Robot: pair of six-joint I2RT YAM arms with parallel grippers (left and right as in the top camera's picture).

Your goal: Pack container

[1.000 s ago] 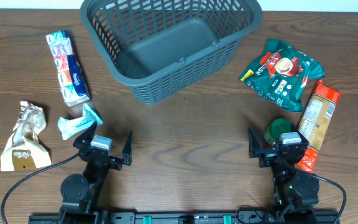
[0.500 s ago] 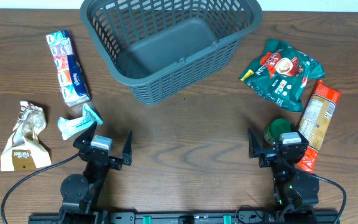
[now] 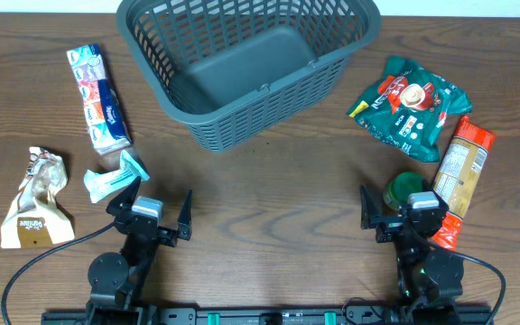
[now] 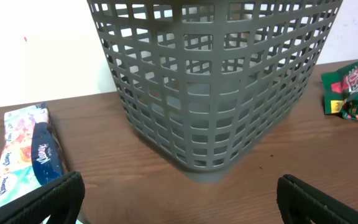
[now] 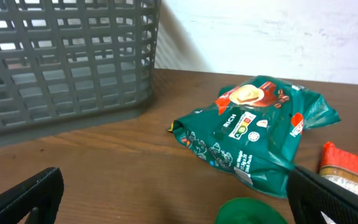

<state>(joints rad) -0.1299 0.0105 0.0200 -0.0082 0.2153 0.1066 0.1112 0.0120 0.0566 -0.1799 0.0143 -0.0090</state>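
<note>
The left gripper [image 3: 159, 197] sits at the table's 7 o'clock with its fingers spread wide and nothing between them. At its 9 o'clock lies a crumpled beige bag [image 3: 36, 199], at 11 o'clock a small teal wrapper [image 3: 114, 176], and beyond that a tissue pack [image 3: 97, 97].

The basket [image 3: 260, 117] stands at the table's 12 o'clock with nothing inside. It is at about 1 o'clock from the left gripper and 11 o'clock from the right one, well apart from both.

I judge it stiff and light: thin moulded plastic with lattice walls and a solid floor. It is far too wide for either jaw to span, so the place to take hold would be the rim or one wall bar, pinched through a slot. It could skid on the smooth wood if nudged.

A green snack bag [image 3: 411, 106] lies at 3 o'clock from the basket. It looks soft and crinkly, best taken by an edge.

The right gripper [image 3: 406, 200] sits at the table's 5 o'clock, spread and empty too, with a green lid [image 3: 401, 189] and an orange packet [image 3: 463, 167] just beside it at 1 o'clock.
</note>
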